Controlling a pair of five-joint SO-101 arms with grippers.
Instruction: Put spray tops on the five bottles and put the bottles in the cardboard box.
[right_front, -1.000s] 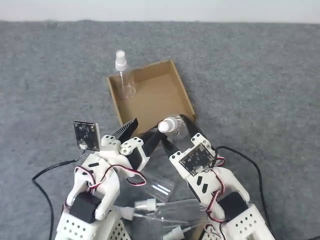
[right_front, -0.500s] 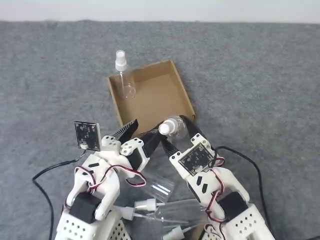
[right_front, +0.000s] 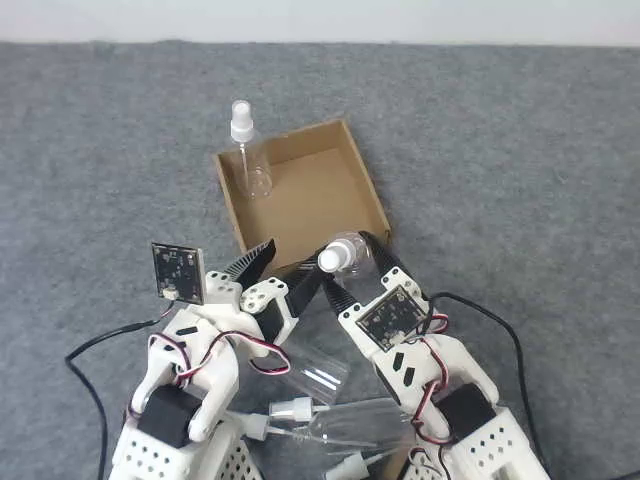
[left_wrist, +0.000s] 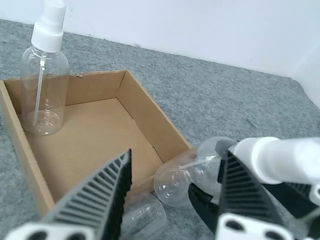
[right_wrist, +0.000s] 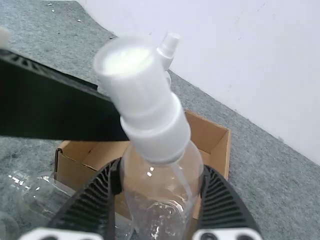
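My right gripper (right_front: 347, 262) is shut on a clear bottle (right_wrist: 159, 200) with a white spray top (right_wrist: 142, 95), held tilted just in front of the cardboard box (right_front: 300, 195). My left gripper (right_front: 293, 260) stands open right beside it, one black finger (right_wrist: 50, 110) close against the spray top (left_wrist: 280, 157). In the left wrist view the held bottle (left_wrist: 185, 172) lies behind my right finger. A second bottle with a spray top (right_front: 245, 150) stands upright in the box's far left corner.
Clear bottles (right_front: 310, 372) and loose spray tops (right_front: 290, 408) lie on the grey carpet between the two arm bases. One topless bottle (left_wrist: 145, 217) lies just in front of the box's near wall (left_wrist: 30, 175). Open carpet surrounds the box.
The right gripper has stayed where it was. The left arm has hardly moved, its gripper still open.
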